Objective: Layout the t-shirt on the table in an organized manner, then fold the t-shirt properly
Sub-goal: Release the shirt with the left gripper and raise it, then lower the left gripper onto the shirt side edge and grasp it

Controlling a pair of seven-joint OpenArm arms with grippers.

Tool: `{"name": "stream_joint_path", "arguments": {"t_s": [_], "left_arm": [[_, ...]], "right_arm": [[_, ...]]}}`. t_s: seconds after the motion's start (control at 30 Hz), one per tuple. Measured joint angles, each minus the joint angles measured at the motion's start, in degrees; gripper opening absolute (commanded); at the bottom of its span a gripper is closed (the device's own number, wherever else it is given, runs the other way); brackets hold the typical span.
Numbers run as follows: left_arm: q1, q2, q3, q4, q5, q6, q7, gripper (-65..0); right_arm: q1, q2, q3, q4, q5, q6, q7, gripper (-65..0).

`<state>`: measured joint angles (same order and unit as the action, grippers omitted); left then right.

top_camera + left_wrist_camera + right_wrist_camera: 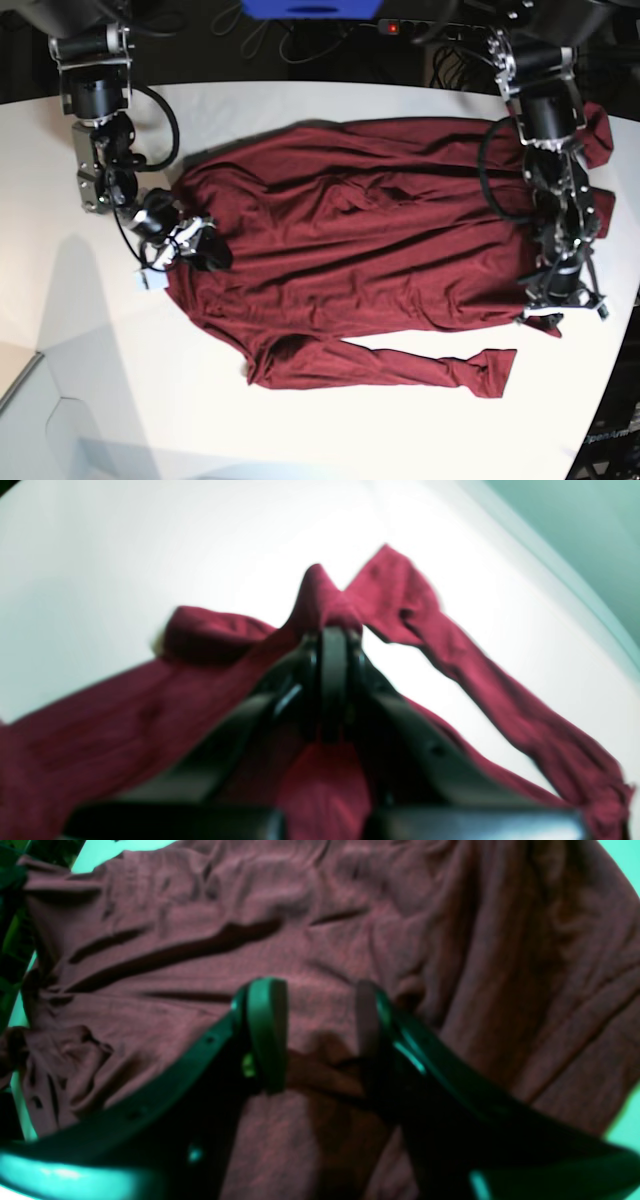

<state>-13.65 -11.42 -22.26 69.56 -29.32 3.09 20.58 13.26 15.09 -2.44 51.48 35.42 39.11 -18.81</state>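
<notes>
The t-shirt (360,250) lies spread across the white tabletop (300,430), its long axis running between the two arms. The left end effector (548,318) is clamped shut on a pinch of cloth at the shirt's edge nearest it. The right end effector (190,245) sits half open over the opposite edge, gripping nothing I can see.

Left wrist view blurred; the t-shirt (350,940) overruns right wrist view's edges.

Plain dark maroon t-shirt (370,240), plain white table (300,430), black hands.
</notes>
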Motion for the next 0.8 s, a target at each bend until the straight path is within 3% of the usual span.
{"name": "stream_joint_path", "arguments": {"t_s": [0.17,0.33,0.53,0.8], "left_arm": [[11.19,4.5,-4.46,14.6,-0.66,-0.02,5.09,-65.0],[21.05,5.75,-8.9,20.5,-0.48,0.11,5.33,-65.0],[23.19,5.53,-12.74,18.88,-0.72,-0.33,5.09,-64.9],[25.57,5.73,-12.5,21.18,-0.74,-0.5,5.55,-64.9]], "right_arm": [[0.04,-0.02,0.0,0.0,-0.02,-0.02,-0.04,-43.0],[0.04,0.0,0.02,0.0,-0.04,-0.04,0.0,-43.0],[0.07,-0.04,0.0,0.0,-0.17,-0.09,0.04,-43.0],[0.07,-0.07,0.02,0.0,-0.17,-0.09,0.04,-43.0]]}}
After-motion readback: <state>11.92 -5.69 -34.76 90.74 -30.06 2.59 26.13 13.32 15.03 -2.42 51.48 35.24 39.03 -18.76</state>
